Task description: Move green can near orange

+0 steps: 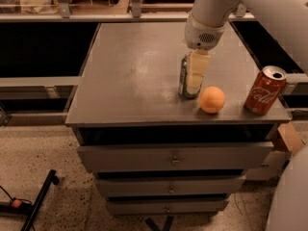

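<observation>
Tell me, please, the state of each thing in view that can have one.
green can: upright on the table, close beside the orange
orange: resting free on the table
red cola can: upright, near the right edge
gripper: low, at the green can
drawers: shut

This seems to be a lab or workshop: a grey metal drawer cabinet point(173, 160) on a speckled floor point(43, 148), with a cable point(14, 203) lying there. The gripper point(194, 78) is at the green can point(183, 76) on top of the cabinet.

The gripper point(192, 83) is standing at the green can point(183, 78) on the cabinet point(130, 76), the orange point(211, 99) sitting just right, the cola can point(265, 90) beyond.
</observation>
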Available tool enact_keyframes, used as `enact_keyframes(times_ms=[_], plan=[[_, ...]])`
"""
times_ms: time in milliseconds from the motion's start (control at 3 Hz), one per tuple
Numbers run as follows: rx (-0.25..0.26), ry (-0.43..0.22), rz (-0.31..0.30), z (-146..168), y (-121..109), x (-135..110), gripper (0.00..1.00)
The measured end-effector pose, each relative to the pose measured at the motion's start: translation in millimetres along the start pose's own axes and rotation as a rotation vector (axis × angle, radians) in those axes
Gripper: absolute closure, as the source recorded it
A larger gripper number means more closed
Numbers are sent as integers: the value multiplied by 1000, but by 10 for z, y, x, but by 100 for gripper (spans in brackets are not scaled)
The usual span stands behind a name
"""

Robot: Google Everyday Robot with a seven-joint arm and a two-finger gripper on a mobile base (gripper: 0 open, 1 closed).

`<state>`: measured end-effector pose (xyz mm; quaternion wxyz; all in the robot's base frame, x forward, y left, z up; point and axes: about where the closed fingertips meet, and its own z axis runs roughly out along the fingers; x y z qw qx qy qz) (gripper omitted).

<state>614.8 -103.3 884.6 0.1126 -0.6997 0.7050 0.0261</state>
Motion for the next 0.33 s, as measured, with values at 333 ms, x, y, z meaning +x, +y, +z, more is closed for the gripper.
enact_keyframes(times_ms=[333], plan=[[0,0,0,0,0,0,0]])
